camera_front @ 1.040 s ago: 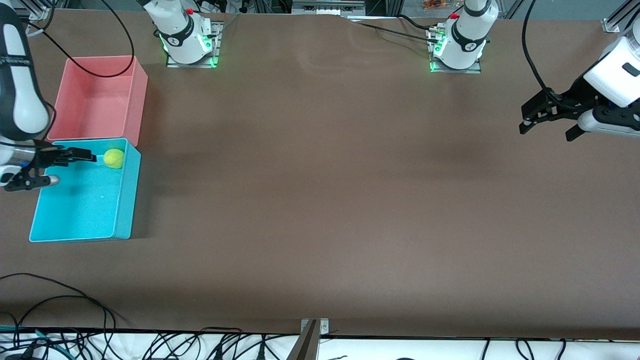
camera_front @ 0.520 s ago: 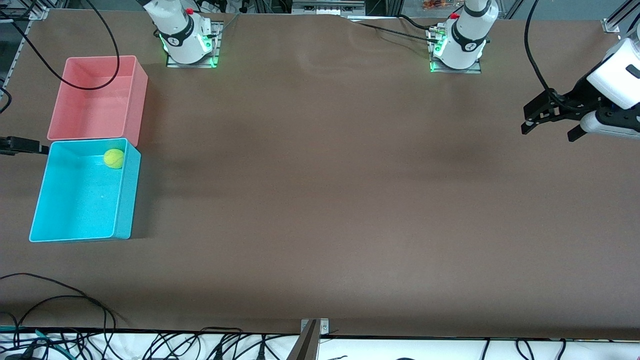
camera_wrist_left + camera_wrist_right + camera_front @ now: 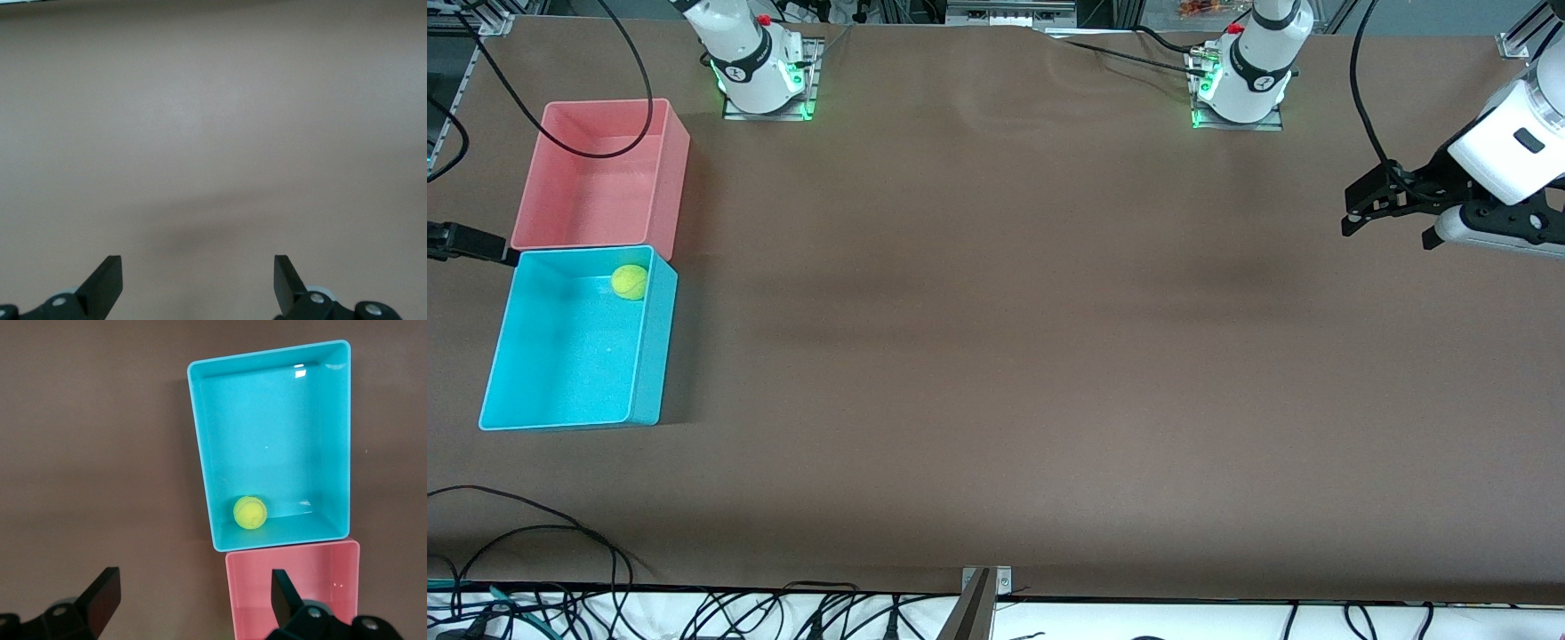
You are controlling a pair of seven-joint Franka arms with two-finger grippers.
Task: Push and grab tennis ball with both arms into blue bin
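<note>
The tennis ball (image 3: 630,282) lies inside the blue bin (image 3: 660,356), in the corner nearest the pink bin; it also shows in the right wrist view (image 3: 250,512), resting against the blue bin's wall (image 3: 201,453). My right gripper (image 3: 193,603) is open and empty, high above the table beside both bins. In the front view only a black part of it (image 3: 467,243) shows at the edge. My left gripper (image 3: 1392,229) is open and empty above bare table at the left arm's end, and its wrist view (image 3: 198,283) shows only brown table.
The pink bin (image 3: 596,178) stands empty, touching the blue bin on the side toward the robots' bases (image 3: 293,587). Black cables hang over the pink bin. Cables lie along the table's front edge (image 3: 534,533).
My right gripper has drawn back from over the blue bin, up and out toward the edge of the front view. The ball stays in the bin. My left gripper shifted slightly.
</note>
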